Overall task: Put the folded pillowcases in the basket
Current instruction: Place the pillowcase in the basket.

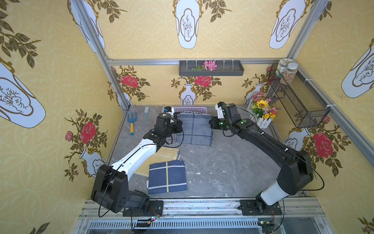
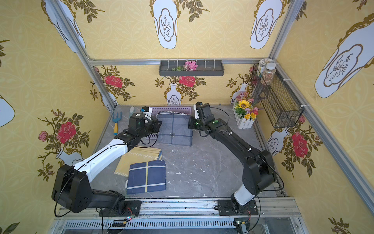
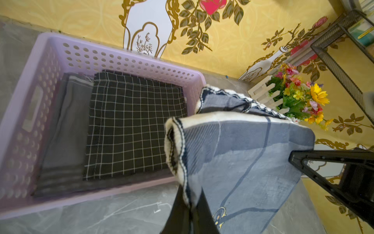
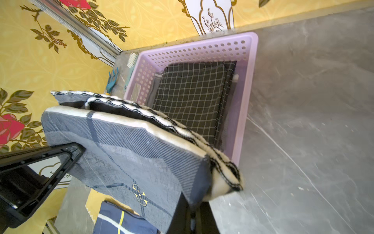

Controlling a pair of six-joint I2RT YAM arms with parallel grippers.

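Left arm (image 1: 137, 156) white-shelled, black joints; right arm (image 1: 263, 141) mostly black.

Top views overlook everything; wrist views closely share the basket (image 3: 121, 58).

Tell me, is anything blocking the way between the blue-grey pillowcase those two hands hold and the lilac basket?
Nothing visible does. The pillowcase, pinched by the left hand and the right hand, hangs at the basket's near rim. The basket is open on top; a black checked cloth and a grey cloth lie flat inside.
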